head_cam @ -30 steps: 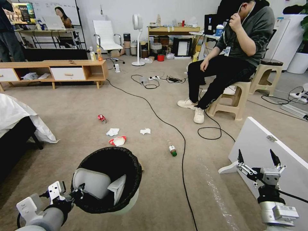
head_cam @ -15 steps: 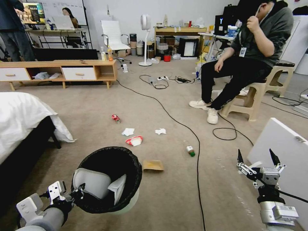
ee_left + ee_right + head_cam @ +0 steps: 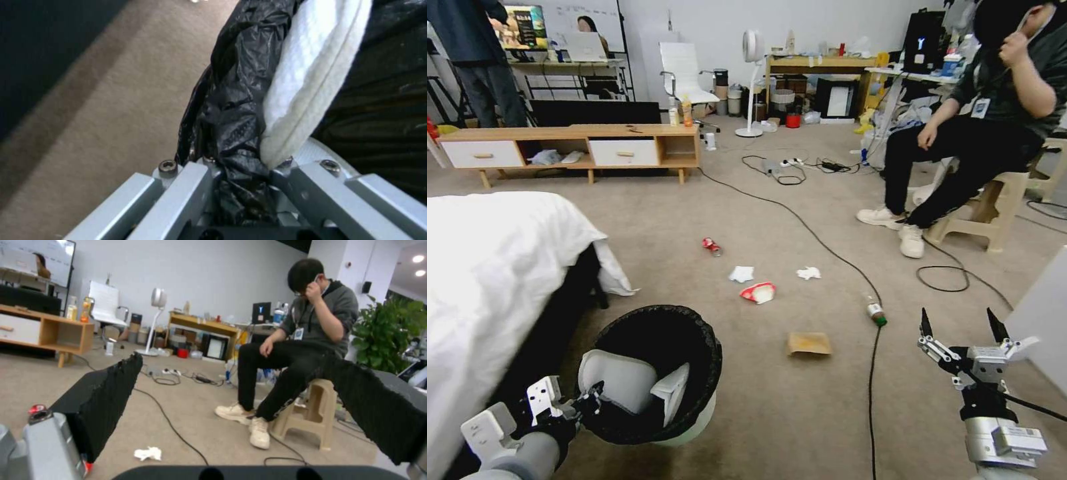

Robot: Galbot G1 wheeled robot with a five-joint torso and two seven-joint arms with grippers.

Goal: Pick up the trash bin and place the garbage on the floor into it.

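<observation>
Left end effector (image 3: 587,400) clamping trash bin (image 3: 694,427) rim

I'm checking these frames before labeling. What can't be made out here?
- Bin: bottom and contents, head view, hidden by its black liner and the left pincer.
- Can: label too small, head view.
- Bottle: contents too small, head view.
- Floor: partly blocked by the open right pincer's fingers, right wrist view.

The left gripper (image 3: 584,400) has a white bracket and black linkage on a grey cylindrical wrist; silver finger bars carry small socket screws. The right gripper (image 3: 960,327) has two black pointed fingers (image 3: 926,325) with ribbed pads, silver linkages, a black neck, a grey-white wrist block, and what looks like a thin black cable.
</observation>
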